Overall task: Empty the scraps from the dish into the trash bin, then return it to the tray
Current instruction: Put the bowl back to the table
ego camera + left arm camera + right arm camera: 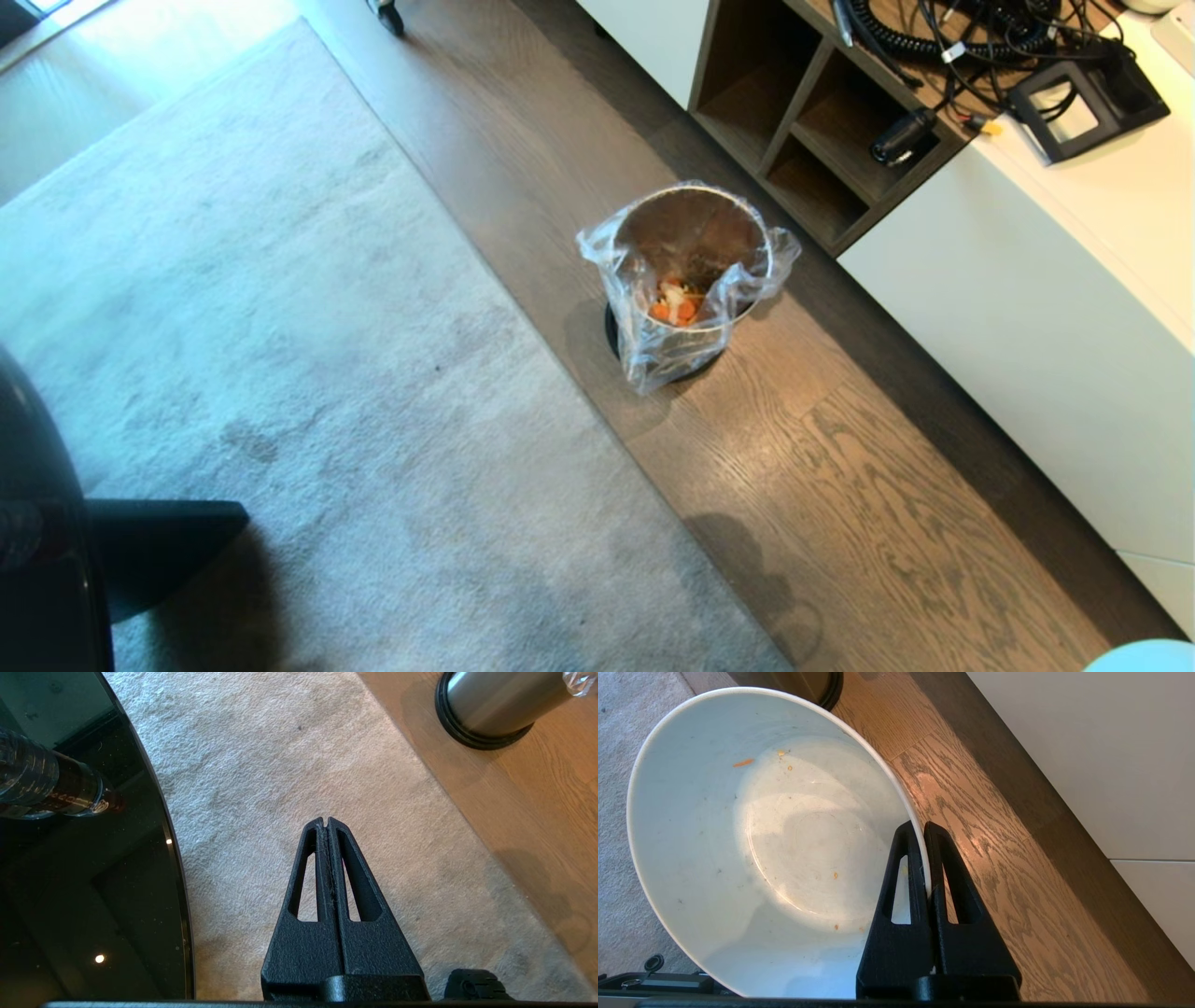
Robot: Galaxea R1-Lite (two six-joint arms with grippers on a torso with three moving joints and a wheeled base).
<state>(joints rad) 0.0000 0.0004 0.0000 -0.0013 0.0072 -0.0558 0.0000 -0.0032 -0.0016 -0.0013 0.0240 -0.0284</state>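
Standing on wood floor (840, 485) beside grey rug (280, 327), steel trash bin (689, 271) with bag liner holding orange and pale scraps (676, 303), white dish (752, 849) nearly emptied, rim pinched by right gripper (923, 828), left gripper (326, 822) pressed together over rug.

Bright daylight is cast across the wood floor (840, 485), where glare is seen. Soft shadows are thrown beside the trash bin (686, 280). Focus is sharp throughout.
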